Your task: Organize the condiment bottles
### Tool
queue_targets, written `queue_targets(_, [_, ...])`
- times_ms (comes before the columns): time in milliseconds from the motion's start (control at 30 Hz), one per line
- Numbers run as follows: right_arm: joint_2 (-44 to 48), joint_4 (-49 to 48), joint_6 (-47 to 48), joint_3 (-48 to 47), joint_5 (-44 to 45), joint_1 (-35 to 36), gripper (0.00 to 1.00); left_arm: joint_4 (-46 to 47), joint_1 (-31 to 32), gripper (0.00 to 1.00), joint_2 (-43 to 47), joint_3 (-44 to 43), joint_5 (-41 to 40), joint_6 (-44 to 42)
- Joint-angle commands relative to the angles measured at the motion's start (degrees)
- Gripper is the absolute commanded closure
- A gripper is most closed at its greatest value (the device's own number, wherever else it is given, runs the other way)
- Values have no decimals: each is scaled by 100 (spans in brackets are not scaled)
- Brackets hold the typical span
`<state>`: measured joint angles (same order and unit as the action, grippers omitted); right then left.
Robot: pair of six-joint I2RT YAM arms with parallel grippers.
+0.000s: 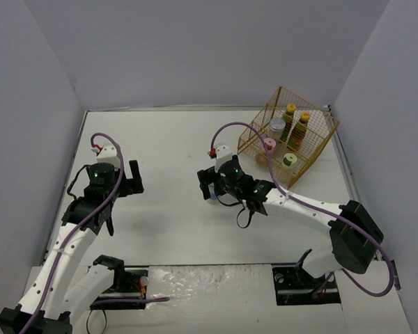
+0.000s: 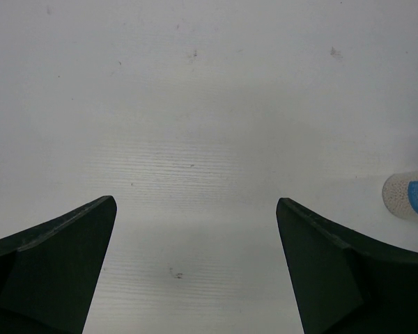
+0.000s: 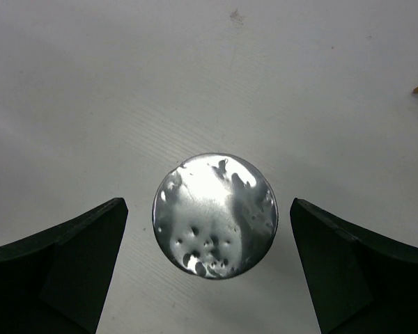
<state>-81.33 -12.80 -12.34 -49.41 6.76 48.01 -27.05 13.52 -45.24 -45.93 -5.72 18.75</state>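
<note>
Glare sits on the round, dimpled lid of a silver-lidded jar (image 3: 214, 216), seen from straight above. Your right gripper (image 3: 207, 207) straddles it with both dark, wedge-shaped fingers spread wide. A strip of bare surface shows on each side, so nothing is gripped. That jar stands on the matte white table (image 1: 167, 139), outside the yellow wire basket (image 1: 319, 142).

Inside the basket's mesh stand two slim dark-green, yellow-capped sauce bottles (image 1: 290, 118) (image 1: 302, 131), a second silver-lidded jar (image 1: 276, 126), a pink-lidded shaker (image 1: 269, 144) and a green-lidded shaker (image 1: 289, 160).

Your left gripper (image 2: 196, 203) hangs over bare table, fingers wide apart, holding nothing. A speckled white jar wall with a blue label shows at the right edge of its view.
</note>
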Motion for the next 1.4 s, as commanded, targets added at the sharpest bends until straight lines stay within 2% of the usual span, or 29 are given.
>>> queue_targets(0, [-263, -733, 104, -371, 303, 50, 0, 356, -25, 3, -100, -170, 62, -170])
queue_targets(100, [-428, -803, 92, -386, 300, 59, 2, 332, -25, 3, -126, -179, 54, -179])
queue_targets(167, [-559, -811, 83, -403, 282, 59, 8, 315, -25, 3, -143, -188, 54, -170])
queue_targets(267, [-628, -737, 35, -415, 328, 84, 25, 327, -25, 3, -147, -183, 127, -167])
queue_targets(433, [-309, -533, -49, -295, 610, 91, 60, 344, -25, 3, -158, -185, 168, -161])
queue_targets(600, [347, -16, -13, -538, 1211, 66, 77, 359, -25, 3, -152, -179, 221, -144])
queue_targets(767, [875, 867, -27, -1113, 2042, -298, 81, 348, -25, 3, -131, -179, 228, -133])
queue_targets(1000, [1257, 1254, -33, -1842, 2536, -1717, 85, 332, -33, 3, -117, -179, 245, -118])
queue_targets(1200, [1002, 1412, -153, -2305, 2289, -2960, 81, 332, -33, 3, -142, -187, 280, -100])
queue_targets(1367, [611, 1316, -253, -2557, 2185, -3607, 82, 332, -33, 3, -142, -179, 283, -92])
